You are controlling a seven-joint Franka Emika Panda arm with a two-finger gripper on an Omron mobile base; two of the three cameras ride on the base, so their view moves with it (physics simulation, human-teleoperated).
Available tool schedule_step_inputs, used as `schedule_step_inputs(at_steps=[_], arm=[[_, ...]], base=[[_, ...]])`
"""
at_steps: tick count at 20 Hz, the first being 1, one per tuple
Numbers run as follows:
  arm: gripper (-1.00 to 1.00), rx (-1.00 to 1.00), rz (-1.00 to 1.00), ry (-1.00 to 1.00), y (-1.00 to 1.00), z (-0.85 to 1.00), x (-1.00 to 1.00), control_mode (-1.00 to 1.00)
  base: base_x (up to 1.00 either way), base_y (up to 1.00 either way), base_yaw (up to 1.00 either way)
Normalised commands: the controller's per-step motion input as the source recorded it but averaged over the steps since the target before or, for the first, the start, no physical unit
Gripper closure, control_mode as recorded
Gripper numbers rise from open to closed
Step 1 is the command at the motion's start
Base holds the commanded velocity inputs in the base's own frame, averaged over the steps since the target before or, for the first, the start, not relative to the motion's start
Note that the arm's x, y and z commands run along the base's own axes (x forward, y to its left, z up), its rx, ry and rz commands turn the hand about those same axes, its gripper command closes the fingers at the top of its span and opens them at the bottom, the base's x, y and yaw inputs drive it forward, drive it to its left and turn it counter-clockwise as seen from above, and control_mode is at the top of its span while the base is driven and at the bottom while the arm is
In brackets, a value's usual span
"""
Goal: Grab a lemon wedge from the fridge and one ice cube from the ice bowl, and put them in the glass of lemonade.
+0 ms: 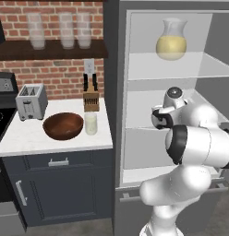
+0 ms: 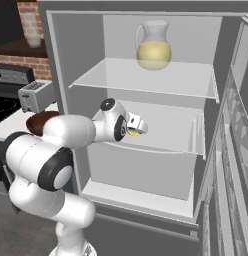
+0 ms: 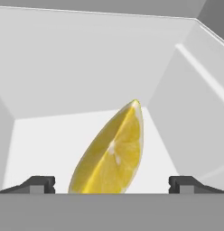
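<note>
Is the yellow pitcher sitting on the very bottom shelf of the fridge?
No, the pitcher stands on the top shelf of the fridge, well above the lemon wedge.

We face an open fridge (image 1: 117, 92) with a counter (image 1: 24, 136) to its left. On the counter, a toaster (image 1: 31, 101) sits at the back left, the ice bowl (image 1: 63, 126) in front and to its right, and the glass of lemonade (image 1: 91, 123) just beside the bowl's right edge. A knife block (image 1: 91, 97) stands behind the glass, against the wall. Above the counter, a shelf (image 1: 51, 48) carries three tall glasses (image 1: 66, 30) in a row. Inside the fridge, a pitcher (image 2: 153, 45) stands on the upper shelf. The lemon wedge (image 3: 111, 155) lies on the shelf below, between the gripper's (image 3: 111, 184) spread fingertips (image 3: 40, 184), one on either side of it.
</note>
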Motion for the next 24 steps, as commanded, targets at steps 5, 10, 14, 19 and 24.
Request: schedule_step_inputs(at_steps=[5, 10, 14, 19, 24], arm=[[-1.00, 0.00, 0.00, 0.00, 0.00, -0.01, 0.20, -1.00], [-1.00, 0.00, 0.00, 0.00, 0.00, -0.12, 0.03, -1.00], [-1.00, -0.01, 0.00, 0.00, 0.00, -0.19, 0.00, -1.00], [1.00, -0.01, 0.00, 0.00, 0.00, -0.23, 0.00, -1.00], [1.00, 0.00, 0.00, -0.02, 0.00, -0.11, 0.10, -1.00]], base=[[0.00, 0.00, 0.00], [0.00, 0.00, 0.00], [0.00, 0.00, 0.00], [0.00, 0.00, 0.00], [0.00, 0.00, 0.00]])
